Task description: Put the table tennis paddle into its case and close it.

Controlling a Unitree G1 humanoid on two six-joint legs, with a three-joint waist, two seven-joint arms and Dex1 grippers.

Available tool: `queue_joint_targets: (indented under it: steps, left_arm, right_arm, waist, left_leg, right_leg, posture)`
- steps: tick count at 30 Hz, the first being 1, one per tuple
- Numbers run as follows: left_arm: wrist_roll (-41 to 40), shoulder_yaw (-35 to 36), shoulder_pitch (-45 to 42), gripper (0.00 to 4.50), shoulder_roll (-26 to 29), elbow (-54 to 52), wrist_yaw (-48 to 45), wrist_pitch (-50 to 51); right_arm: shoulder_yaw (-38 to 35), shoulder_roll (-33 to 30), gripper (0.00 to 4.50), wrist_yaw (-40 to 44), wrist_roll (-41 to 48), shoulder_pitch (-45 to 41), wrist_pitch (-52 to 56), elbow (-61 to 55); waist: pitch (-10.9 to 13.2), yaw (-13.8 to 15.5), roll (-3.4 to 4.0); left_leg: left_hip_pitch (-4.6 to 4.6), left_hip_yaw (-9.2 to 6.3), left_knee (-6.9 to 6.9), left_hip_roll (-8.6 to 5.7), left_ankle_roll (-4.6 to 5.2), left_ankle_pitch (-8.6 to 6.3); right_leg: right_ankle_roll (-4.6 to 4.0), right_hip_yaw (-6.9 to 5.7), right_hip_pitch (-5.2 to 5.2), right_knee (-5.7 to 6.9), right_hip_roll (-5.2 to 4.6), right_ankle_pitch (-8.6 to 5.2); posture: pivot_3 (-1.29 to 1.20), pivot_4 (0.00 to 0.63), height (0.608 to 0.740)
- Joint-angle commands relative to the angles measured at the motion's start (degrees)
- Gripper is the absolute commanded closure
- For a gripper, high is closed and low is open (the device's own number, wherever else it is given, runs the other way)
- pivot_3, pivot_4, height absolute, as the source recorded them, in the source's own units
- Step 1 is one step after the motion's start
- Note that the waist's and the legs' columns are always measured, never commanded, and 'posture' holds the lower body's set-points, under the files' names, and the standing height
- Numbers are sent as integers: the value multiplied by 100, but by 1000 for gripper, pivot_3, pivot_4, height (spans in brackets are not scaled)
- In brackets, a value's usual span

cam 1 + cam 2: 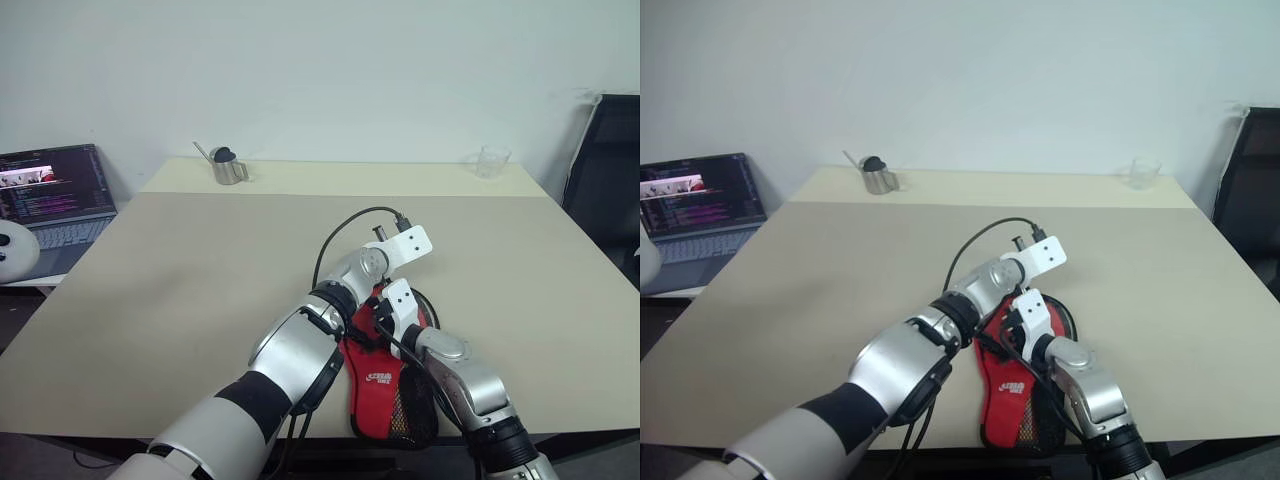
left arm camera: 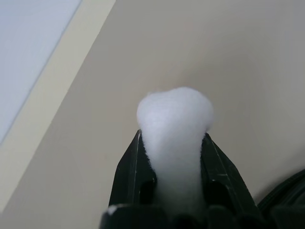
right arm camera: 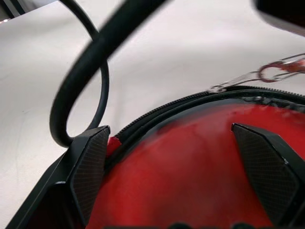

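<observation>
Case [image 1: 385,385] flat on worktop [image 1: 180,290] | left fingers [image 2: 127,167] pinching fluffy white charm [image 2: 175,129] | right fingers [image 3: 90,162] spread wide over case's red panel

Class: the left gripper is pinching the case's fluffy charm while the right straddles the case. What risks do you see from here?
1. The left gripper is shut on the white fluffy charm, which is soft; it may slip out or tear off.
2. The right gripper stands open astride the red case, not clamping it, so a pull may drag the case.
3. A black cable loops near the zip and may snag.
</observation>
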Motion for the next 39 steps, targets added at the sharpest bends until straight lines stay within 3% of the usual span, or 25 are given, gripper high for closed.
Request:
queue_joint_targets:
  steps: [1,39]
  left_arm:
    - [113,-129,-200,3980,-409,-175,127,-326]
    - [646,-1093,130,3980,-1328,-187,363,-1338]
  right_arm:
    - [160,38,0,-10,39,188,324,65]
    - [238,251,0,-300,197,651,937,-661]
  waist:
    - [0,1,0]
    - [-2,150,3]
  left_leg:
    - [-1,0,0,0,0,0]
    - [-37,-12,0,-2,2,-4]
  right_leg:
    - [0,0,0,0,0,0]
    - [16,-15,-3,-51,-2,10]
  posture:
    - [0,150,740]
    - [0,150,740]
